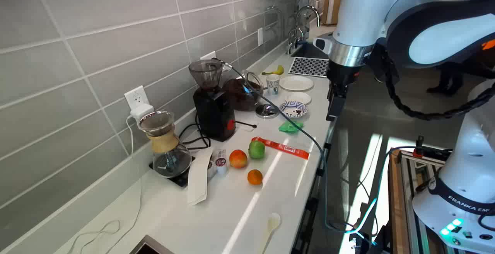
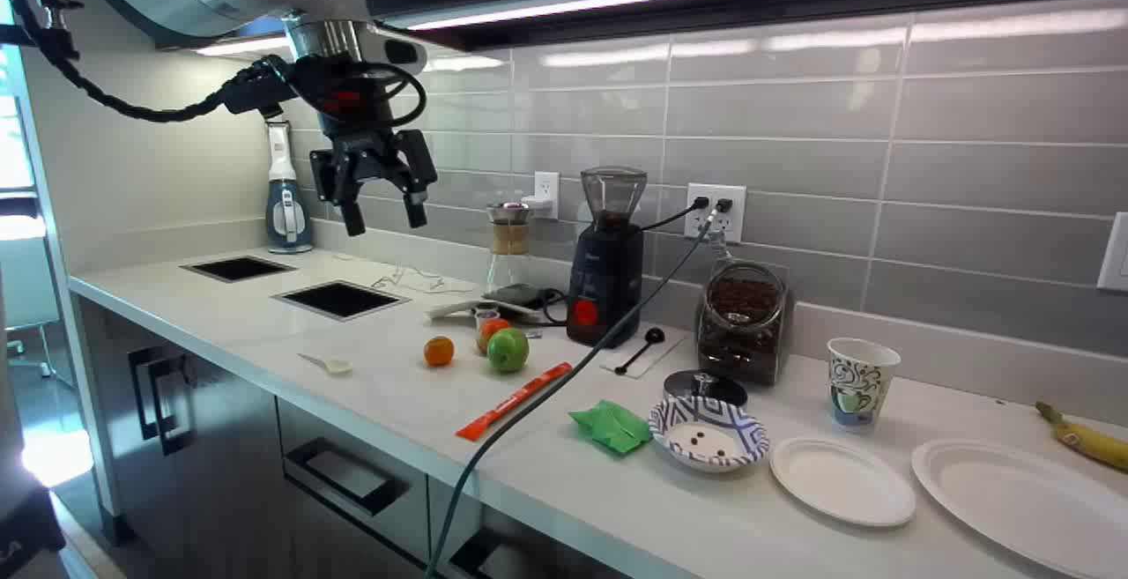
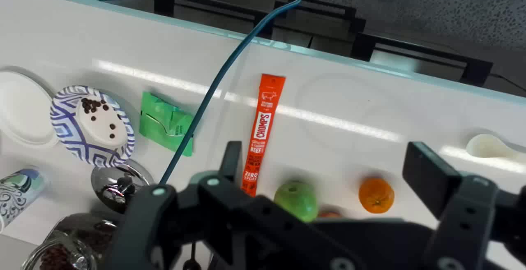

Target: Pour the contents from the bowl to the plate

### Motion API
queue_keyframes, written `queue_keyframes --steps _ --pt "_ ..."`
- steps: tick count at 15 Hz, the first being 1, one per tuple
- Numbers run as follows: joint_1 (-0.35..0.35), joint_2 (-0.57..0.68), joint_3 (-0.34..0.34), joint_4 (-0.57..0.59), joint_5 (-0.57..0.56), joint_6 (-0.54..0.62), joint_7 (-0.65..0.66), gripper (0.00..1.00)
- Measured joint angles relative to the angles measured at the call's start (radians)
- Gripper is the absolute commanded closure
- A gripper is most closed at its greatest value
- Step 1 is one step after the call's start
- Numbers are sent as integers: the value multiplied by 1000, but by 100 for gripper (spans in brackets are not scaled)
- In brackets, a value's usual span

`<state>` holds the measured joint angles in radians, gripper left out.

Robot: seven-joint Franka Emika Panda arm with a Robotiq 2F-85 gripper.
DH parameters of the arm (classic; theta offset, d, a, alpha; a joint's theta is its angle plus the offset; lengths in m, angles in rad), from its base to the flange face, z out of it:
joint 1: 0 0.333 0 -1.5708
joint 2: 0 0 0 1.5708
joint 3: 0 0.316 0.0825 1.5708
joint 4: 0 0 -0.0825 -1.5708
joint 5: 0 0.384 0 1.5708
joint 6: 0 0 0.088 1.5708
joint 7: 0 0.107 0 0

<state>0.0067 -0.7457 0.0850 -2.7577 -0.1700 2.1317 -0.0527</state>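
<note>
Gripper [image 2: 385,219]: at left in an exterior view, its fingers stand wide apart above the counter [image 2: 379,341]
Orange [image 2: 438,351]: near the green apple [image 2: 508,351]
Green packet [image 2: 611,426]: just beside the bowl [image 2: 742,438]
Bowl: stands upright, with small dark pieces [image 3: 90,105] inside
Small plate [image 2: 843,482]: just beside the bowl
Large plate [image 2: 1027,504]: farther to the right
</note>
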Motion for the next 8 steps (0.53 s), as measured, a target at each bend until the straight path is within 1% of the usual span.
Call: queue_keyframes --steps 8 --pt "0 4 0 -10 0 0 0 0"
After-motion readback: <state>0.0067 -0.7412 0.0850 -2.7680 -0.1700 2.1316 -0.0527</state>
